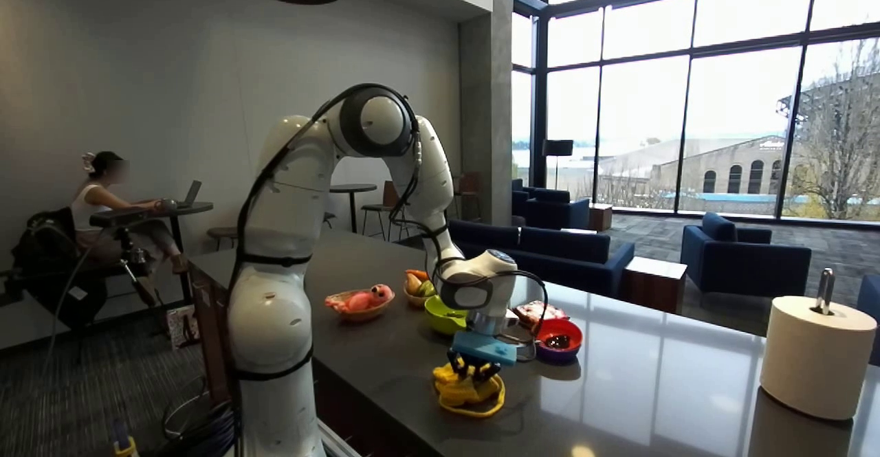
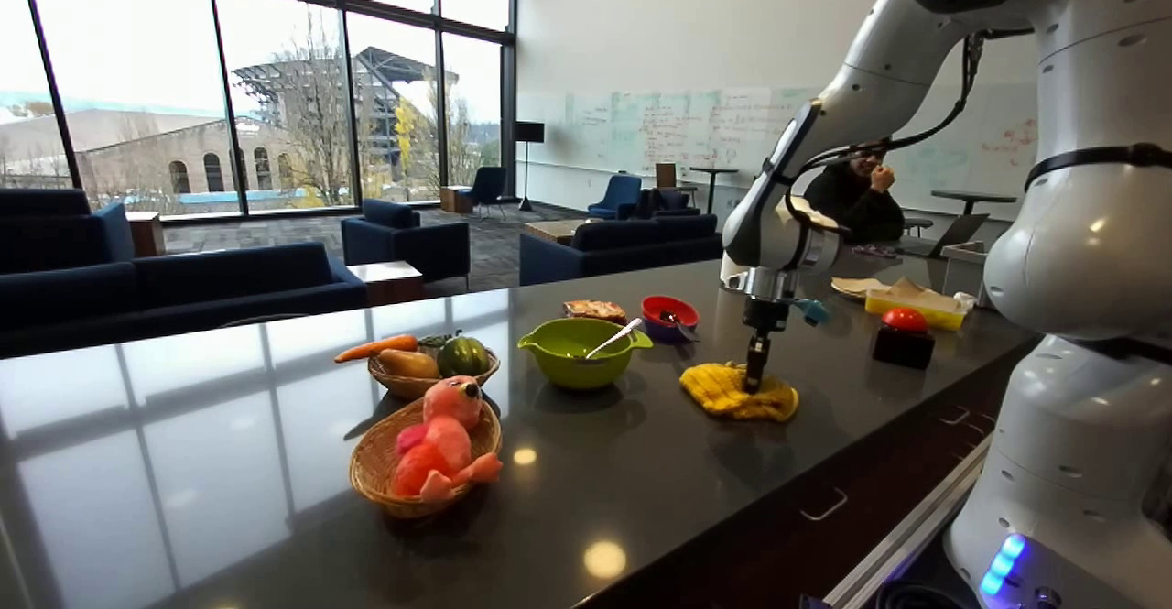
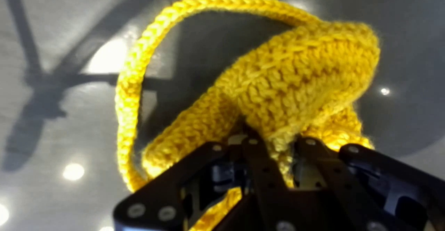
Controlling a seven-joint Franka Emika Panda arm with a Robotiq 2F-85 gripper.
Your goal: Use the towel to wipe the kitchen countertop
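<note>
A yellow knitted towel lies bunched on the dark grey countertop in both exterior views, the towel point(image 1: 457, 389) point(image 2: 714, 391) and the countertop point(image 1: 385, 368) point(image 2: 595, 472). My gripper point(image 1: 474, 369) points down onto the towel, and in an exterior view the gripper point(image 2: 754, 382) sinks into its folds. In the wrist view the towel point(image 3: 299, 74) is pinched up between the fingers of my gripper point(image 3: 274, 139), with a loop of its edge lying flat on the countertop point(image 3: 76, 137). The fingertips are partly hidden in the cloth.
A green bowl point(image 2: 581, 366) with a spoon and a red-purple bowl point(image 2: 667, 320) stand near the towel. Baskets hold vegetables point(image 2: 407, 364) and a pink toy point(image 2: 444, 440). A red button box point(image 2: 902, 348) and a paper towel roll point(image 1: 817, 361) also stand on the countertop.
</note>
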